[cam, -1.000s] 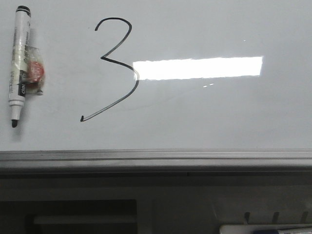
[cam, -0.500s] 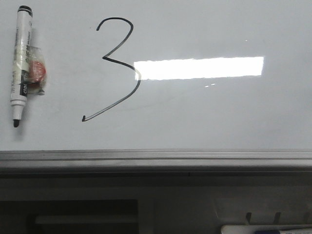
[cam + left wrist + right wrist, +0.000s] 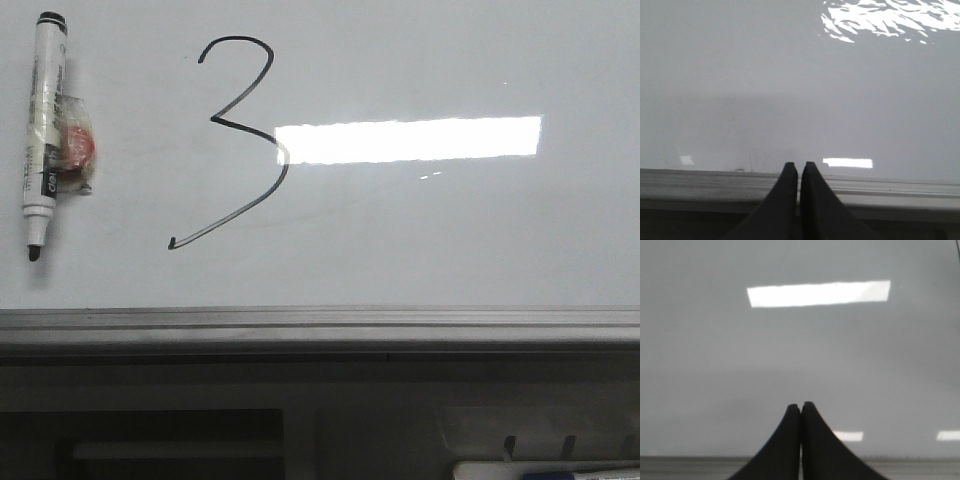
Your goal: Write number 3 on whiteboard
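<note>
A thin black hand-drawn number 3 (image 3: pixel 268 78) stands on the glossy pale whiteboard (image 3: pixel 450 230), left of the middle in the front view. A white marker pen (image 3: pixel 40 130) with a black tip lies flat on the board at the far left, uncapped, tip toward the frame. Neither gripper shows in the front view. My left gripper (image 3: pixel 799 166) is shut and empty, over the board's grey frame edge (image 3: pixel 700 182). My right gripper (image 3: pixel 800 405) is shut and empty, over the bare board (image 3: pixel 715 365).
A small red and clear wrapper (image 3: pixel 75 148) lies against the marker. The board's grey metal frame (image 3: pixel 320 325) runs across the front, with a dark grey tray (image 3: pixel 400 420) below it. Another marker (image 3: pixel 545 470) lies at the lower right.
The view has hardly changed since a second ago. The 3 and the marker lie as before.
</note>
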